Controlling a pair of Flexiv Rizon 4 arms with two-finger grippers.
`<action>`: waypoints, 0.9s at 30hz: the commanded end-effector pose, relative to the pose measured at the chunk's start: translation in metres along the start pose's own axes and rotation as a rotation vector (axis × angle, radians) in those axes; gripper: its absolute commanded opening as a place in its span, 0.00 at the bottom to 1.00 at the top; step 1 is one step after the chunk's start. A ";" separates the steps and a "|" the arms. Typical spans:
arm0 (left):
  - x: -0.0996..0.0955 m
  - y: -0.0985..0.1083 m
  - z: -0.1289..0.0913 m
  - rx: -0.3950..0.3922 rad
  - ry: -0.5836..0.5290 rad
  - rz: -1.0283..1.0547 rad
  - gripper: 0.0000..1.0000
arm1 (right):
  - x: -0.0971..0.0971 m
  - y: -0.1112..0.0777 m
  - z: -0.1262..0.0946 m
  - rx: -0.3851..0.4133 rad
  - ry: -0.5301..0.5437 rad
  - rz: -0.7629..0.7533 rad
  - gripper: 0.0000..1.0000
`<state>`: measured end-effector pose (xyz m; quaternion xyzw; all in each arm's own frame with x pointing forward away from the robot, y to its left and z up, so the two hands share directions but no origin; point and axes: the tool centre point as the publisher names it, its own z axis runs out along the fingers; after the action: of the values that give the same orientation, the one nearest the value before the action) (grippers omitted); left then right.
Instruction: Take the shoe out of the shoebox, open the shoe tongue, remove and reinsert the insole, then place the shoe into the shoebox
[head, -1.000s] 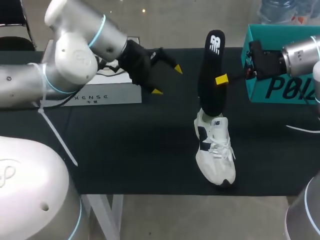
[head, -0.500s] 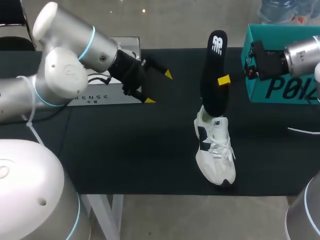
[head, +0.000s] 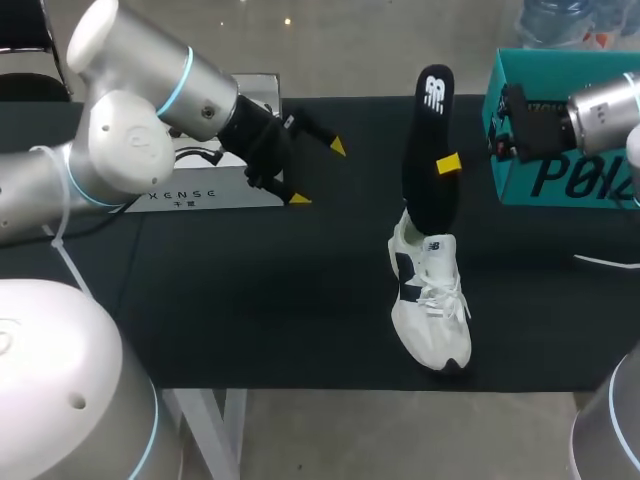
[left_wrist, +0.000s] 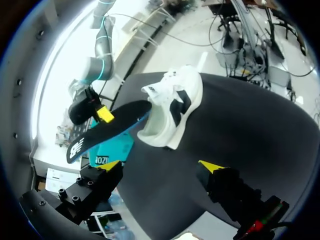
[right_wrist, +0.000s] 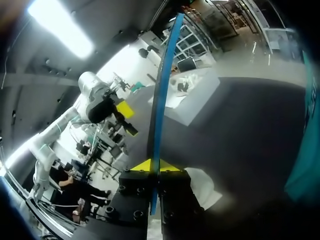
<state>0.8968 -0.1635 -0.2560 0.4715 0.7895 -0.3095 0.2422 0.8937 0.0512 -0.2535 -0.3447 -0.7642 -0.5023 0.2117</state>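
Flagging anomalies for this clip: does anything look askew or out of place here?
Only the black insole: it sticks up almost vertically from the white shoe, pinched by the right claw, not seated yet.

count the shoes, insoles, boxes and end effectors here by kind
shoes: 1, white shoe
insoles: 1, black insole
boxes: 2, teal shoebox, white box
end effectors: 2, left end effector, right end effector
total: 6

Bare mat (head: 250, 290) is lying open between the left gripper (head: 318, 174) and the shoe (head: 430, 300); the upright insole (head: 428, 140) is blocking the way toward the shoebox (head: 560, 175).
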 end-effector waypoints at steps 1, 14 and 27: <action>0.001 0.000 -0.001 -0.002 0.002 0.001 1.00 | -0.005 -0.002 0.005 0.001 -0.006 -0.003 0.00; 0.001 0.000 -0.001 -0.002 0.002 0.001 1.00 | -0.016 -0.014 0.011 0.011 -0.027 -0.006 0.00; 0.001 0.000 -0.001 -0.002 0.002 0.001 1.00 | -0.031 -0.026 0.018 0.055 -0.041 0.018 0.00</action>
<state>0.8967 -0.1632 -0.2562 0.4715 0.7894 -0.3097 0.2422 0.8920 0.0496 -0.2942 -0.3566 -0.7777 -0.4744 0.2073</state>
